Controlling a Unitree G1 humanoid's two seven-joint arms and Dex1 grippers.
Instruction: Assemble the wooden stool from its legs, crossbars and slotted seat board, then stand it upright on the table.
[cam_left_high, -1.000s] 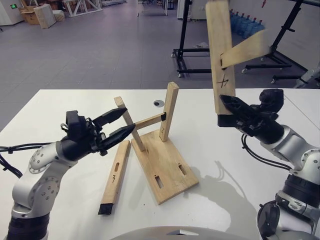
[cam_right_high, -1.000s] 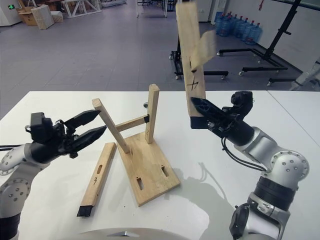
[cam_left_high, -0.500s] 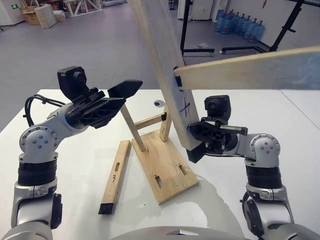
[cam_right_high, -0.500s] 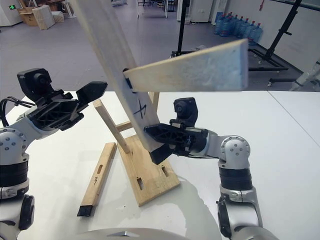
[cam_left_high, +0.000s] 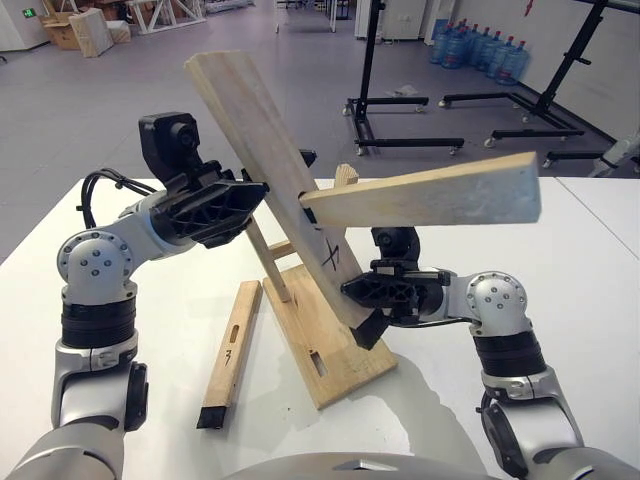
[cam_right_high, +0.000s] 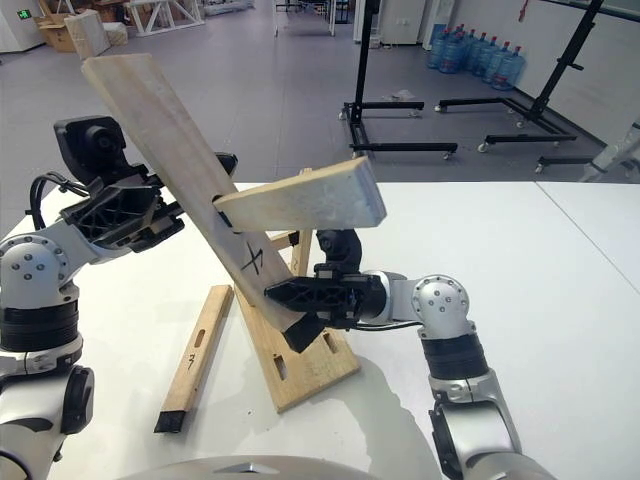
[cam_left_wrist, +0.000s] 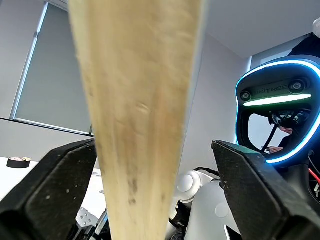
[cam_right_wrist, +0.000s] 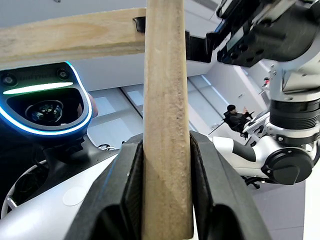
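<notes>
My right gripper (cam_left_high: 366, 300) is shut on the lower end of a wooden leg (cam_left_high: 262, 150) marked with an X, which leans up and to the left over the table. A crossbar (cam_left_high: 430, 195) juts from the middle of this leg toward the right. My left gripper (cam_left_high: 248, 198) is open around the leg's upper part; in the left wrist view its fingers (cam_left_wrist: 65, 185) stand either side of the leg (cam_left_wrist: 140, 100). Under them the seat board (cam_left_high: 340, 365) lies flat with two legs (cam_left_high: 265, 260) and a crossbar standing in it. A loose leg (cam_left_high: 230, 355) lies left of the board.
The white table (cam_left_high: 590, 300) has free room on its right and front left. Beyond its far edge stand black wheeled racks (cam_left_high: 400, 100) and blue water bottles (cam_left_high: 480, 45) on the floor. A tape roll (cam_left_wrist: 20, 161) shows in the left wrist view.
My right gripper has moved left, tipping the held leg over the board. My left gripper has risen from beside the standing legs and now straddles the held leg's upper part.
</notes>
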